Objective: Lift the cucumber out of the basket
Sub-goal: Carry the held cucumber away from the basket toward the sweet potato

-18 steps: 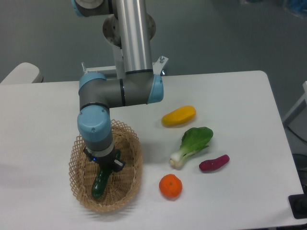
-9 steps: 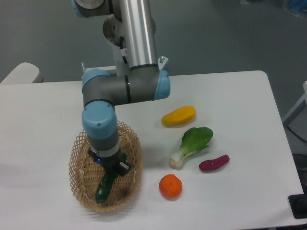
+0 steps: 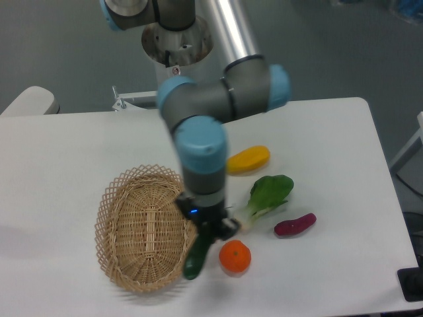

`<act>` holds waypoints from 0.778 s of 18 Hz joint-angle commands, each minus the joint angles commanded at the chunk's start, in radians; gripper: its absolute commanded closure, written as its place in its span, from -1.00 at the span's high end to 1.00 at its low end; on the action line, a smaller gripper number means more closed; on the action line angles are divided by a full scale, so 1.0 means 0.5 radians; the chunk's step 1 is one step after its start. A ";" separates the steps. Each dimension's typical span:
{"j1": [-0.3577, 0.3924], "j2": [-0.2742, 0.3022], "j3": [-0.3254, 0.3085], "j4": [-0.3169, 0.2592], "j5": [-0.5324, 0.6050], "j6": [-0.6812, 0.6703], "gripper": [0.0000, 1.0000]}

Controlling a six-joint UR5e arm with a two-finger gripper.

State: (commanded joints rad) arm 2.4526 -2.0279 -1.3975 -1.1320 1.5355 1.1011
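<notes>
worktop (image 3: pixel 79 152): white and flat, carrying everything in view; most of the loose produce lies to the basket's right, so the lane the arm is crossing is crowded.
arm (image 3: pixel 218 99): reaches down from the upper middle, wrist pointing straight down over the basket's right rim, which suits carrying a long thing hanging beneath it.
basket (image 3: pixel 142 231): oval wicker, lower left of the worktop, nothing visible inside it; the task's thing is out of it.
bok choy (image 3: pixel 268 198): lies just right of the wrist, white stem toward the arm, leaf away; well below the hand.
yellow vegetable (image 3: pixel 248 160): behind the wrist, partly hidden by it.
cucumber (image 3: pixel 196 257): dark green, gripped near its upper end, hanging tilted with its lower tip down-left over the basket's outer right edge, well above the orange; that tip is clear of rim and worktop. the off-centre grip likely explains the droop.
orange (image 3: pixel 235 256): just right of the cucumber, but well below it.
purple vegetable (image 3: pixel 295 224): apart to the right, out of the way.
end effector (image 3: pixel 210 231): clenched on the cucumber's upper part, fingers mostly hidden by the dark housing.
judgement: pick looks essentially done.
</notes>
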 joint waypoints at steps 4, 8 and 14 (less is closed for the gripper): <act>0.166 0.003 0.037 -0.071 0.003 0.264 -0.65; 0.279 0.003 0.040 -0.083 0.000 0.482 -0.65; 0.313 0.012 0.040 -0.098 0.003 0.538 -0.65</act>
State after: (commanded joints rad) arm 2.6093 -2.0218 -1.3775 -1.1811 1.5370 1.3698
